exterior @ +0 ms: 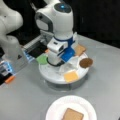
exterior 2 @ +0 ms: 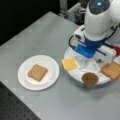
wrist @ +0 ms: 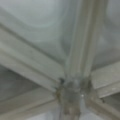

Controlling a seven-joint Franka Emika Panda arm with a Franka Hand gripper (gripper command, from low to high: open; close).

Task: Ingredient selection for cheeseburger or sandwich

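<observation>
While the arm leans low over the white divided tray (exterior: 53, 77), you find the end effector (exterior: 65, 65) down among the tray's compartments in both front views; whether its fingers are spread or pressed together you cannot tell, since the blue and white wrist housing covers them. Nothing can be seen held in it.

Items on the tray, as you would count them:
- yellow-orange cheese square (exterior: 71, 76), lying flat in a compartment at the tray's near edge; seen also in a front view (exterior 2: 70, 64).
- dark brown round patty (exterior: 86, 62), at the tray's rim, beside the cheese compartment; seen also (exterior 2: 89, 78).
- tan-brown toast square (exterior 2: 111, 70), in a compartment on a front view's right; in a front view (exterior: 79, 49) it shows partly behind the arm.
- green lettuce piece (exterior: 42, 59), at the tray's edge on a front view's left, just beside the arm.

Item off the tray:
- second toast square (exterior 2: 37, 72), lying flat and alone on the white paper plate (exterior 2: 51, 63), which stands on the grey bench (exterior 2: 37, 32) near the tray but apart from it; also shown (exterior: 72, 115).

Your wrist view shows only the tray's white dividing ribs (wrist: 75, 57) meeting at a hub, very close.
</observation>
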